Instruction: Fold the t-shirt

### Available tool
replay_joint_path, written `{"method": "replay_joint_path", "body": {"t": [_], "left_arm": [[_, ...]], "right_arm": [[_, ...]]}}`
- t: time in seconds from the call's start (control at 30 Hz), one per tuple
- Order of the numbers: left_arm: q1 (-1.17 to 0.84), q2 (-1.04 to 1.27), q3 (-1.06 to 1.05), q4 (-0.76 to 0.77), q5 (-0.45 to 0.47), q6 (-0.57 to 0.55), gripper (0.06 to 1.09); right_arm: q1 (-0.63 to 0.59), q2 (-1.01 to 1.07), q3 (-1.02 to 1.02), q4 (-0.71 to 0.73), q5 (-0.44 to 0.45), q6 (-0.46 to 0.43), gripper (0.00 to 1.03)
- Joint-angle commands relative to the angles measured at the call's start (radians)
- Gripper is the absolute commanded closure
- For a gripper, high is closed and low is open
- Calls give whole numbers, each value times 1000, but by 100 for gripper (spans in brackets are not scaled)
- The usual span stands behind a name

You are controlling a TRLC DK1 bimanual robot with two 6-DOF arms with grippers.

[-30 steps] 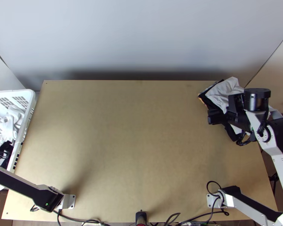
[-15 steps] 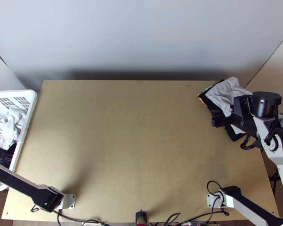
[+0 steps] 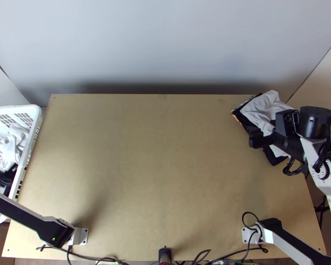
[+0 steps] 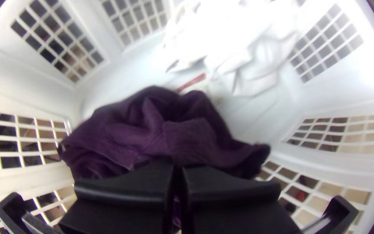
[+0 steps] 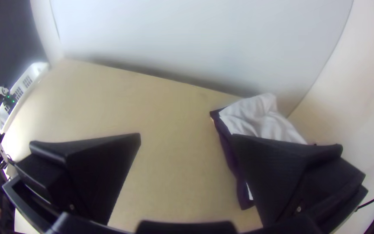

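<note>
Near left, the left gripper (image 3: 1,177), fingers together, is right at bunched purple cloth (image 4: 187,141) inside the white basket (image 3: 27,154), rumpled white cloth (image 3: 9,145) beyond, and far right, the right gripper (image 3: 257,138), fingers wide apart, hangs by layered cloths (image 3: 263,110); which is the t-shirt, I can't tell!

black jaws of the left gripper (image 3: 1,176): at them, a dark purple bunched cloth (image 4: 152,117); beyond, a white crumpled cloth (image 4: 239,47) and white grid-patterned plastic basket (image 4: 18,82). right gripper's (image 3: 256,138) black jaws: nearby, white-and-dark-purple layered cloth (image 5: 256,117).
</note>
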Motion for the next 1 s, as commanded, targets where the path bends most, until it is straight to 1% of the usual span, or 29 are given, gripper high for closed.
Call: {"method": "replay_joint_path", "body": {"t": [0.0,0.1,0.13,0.3,0.43,0.5,0.53,0.6,0.67,0.77,0.83,0.93,0.97], "left_arm": [[-74,-345,-41,-11,72,-8,105],[-117,-545,-55,-5,158,-53,105],[-132,-598,-55,-1,172,-80,105],[-256,-822,-60,7,179,-115,105],[-344,-982,-80,9,195,-169,105],[-388,-1077,-107,10,253,-203,105],[-410,-1126,-129,35,267,-230,105],[-470,-1238,-188,79,314,-252,105],[-554,-1350,-267,144,319,-296,105],[-761,-1485,-382,190,319,-303,105],[-911,-1540,-440,185,304,-332,105],[-1134,-1583,-488,153,253,-410,105],[-1185,-1592,-497,144,249,-439,105]], "right_arm": [[-3,-14,-27,1,-3,0,5],[-3,-23,-34,1,-3,0,5],[-3,-26,-33,1,-3,0,5],[-1,-49,-36,1,-3,-6,5],[0,-75,-50,3,-3,-11,5],[0,-94,-70,18,-3,-15,5],[2,-106,-82,34,-3,-15,5],[3,-124,-102,52,-3,-18,5],[3,-132,-114,63,-3,-20,5],[3,-141,-125,84,-3,-17,5],[2,-143,-125,93,-3,-15,5],[3,-146,-128,107,-5,-15,5],[3,-146,-130,109,-3,-15,5]]}}
